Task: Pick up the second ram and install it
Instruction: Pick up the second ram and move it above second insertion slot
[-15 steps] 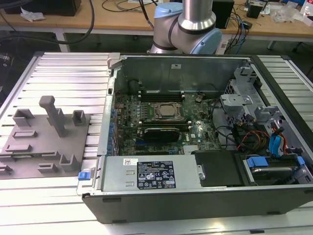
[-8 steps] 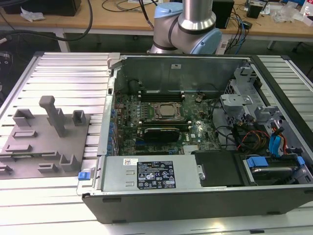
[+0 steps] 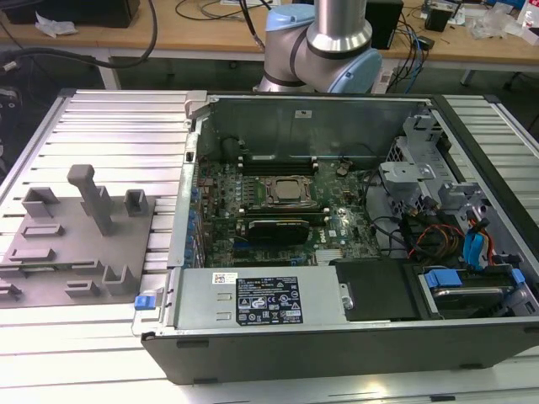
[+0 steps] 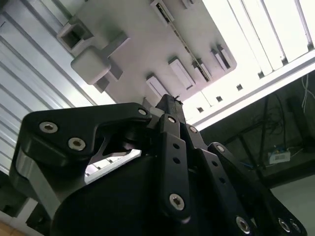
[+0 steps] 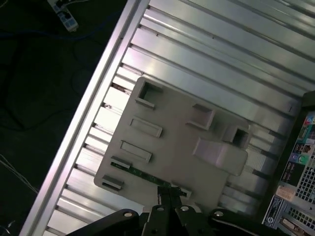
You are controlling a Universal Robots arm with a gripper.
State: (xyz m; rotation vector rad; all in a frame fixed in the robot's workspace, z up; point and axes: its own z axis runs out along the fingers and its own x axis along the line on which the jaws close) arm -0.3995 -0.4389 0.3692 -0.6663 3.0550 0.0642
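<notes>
The second ram (image 5: 140, 173) is a thin dark-green strip lying in a groove near one edge of the grey moulded tray (image 5: 177, 142). In the second wrist view it shows as a narrow dark strip (image 4: 189, 49) on the tray (image 4: 138, 54). My gripper (image 5: 170, 191) hangs well above the tray, its tips over the strip's end. The black fingers (image 4: 170, 105) meet at their tips, shut, with nothing between them. In the exterior view the tray (image 3: 76, 252) lies at the left, beside the open computer case (image 3: 337, 210).
The motherboard (image 3: 278, 198) with its CPU socket and long black slots lies inside the case. A power supply (image 3: 261, 299) and drive bays with cables (image 3: 455, 244) fill the near side. Tall grey blocks (image 3: 93, 198) rise from the tray. The ribbed metal table (image 5: 221, 64) ends at a rail.
</notes>
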